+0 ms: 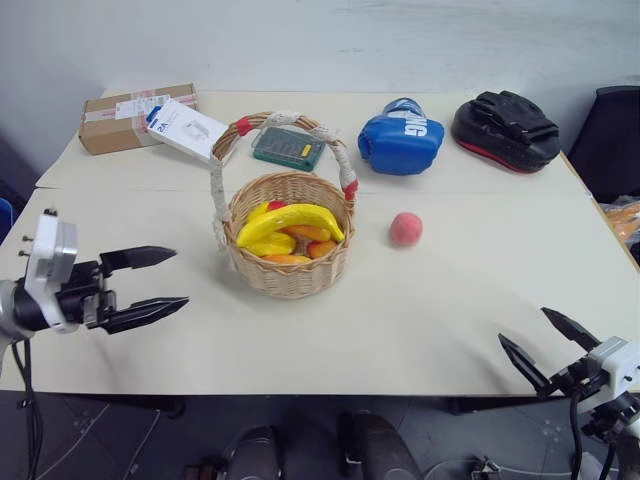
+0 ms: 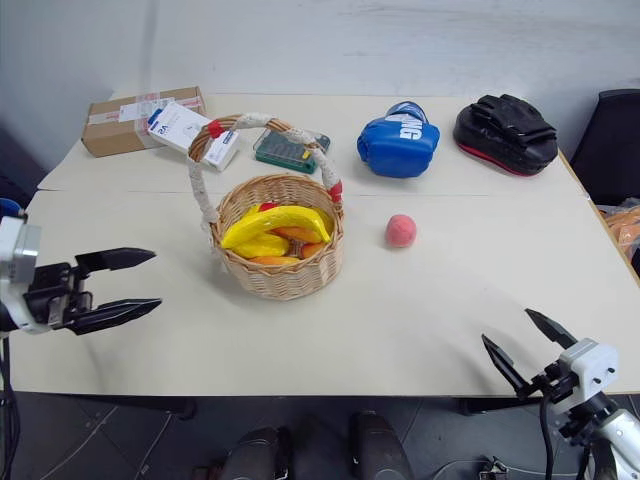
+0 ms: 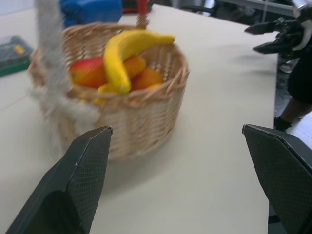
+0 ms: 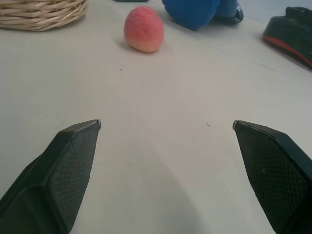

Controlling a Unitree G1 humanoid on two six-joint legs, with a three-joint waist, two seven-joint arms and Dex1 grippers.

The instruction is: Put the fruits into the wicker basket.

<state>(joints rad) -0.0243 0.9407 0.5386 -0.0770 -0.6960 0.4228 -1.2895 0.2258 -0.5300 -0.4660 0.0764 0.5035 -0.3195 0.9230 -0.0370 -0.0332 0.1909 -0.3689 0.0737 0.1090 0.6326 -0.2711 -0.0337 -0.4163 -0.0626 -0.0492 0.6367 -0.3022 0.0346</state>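
Note:
The wicker basket (image 1: 291,262) stands mid-table with its cloth-wrapped handle arched over it. Inside lie a yellow banana (image 1: 292,222) and yellow and red-orange mango-like fruits (image 1: 305,236). A pink-red peach (image 1: 406,228) sits on the table just right of the basket. My left gripper (image 1: 160,279) hovers open and empty at the table's left edge, pointing toward the basket. My right gripper (image 1: 535,344) is open and empty at the front right corner, well short of the peach (image 4: 143,29).
Along the table's far side lie a cardboard box (image 1: 122,121), a white packet (image 1: 190,128), a green case (image 1: 288,148), a blue boxing glove (image 1: 401,137) and a black pad (image 1: 506,129). The table's front edge (image 1: 300,392) runs close below both grippers.

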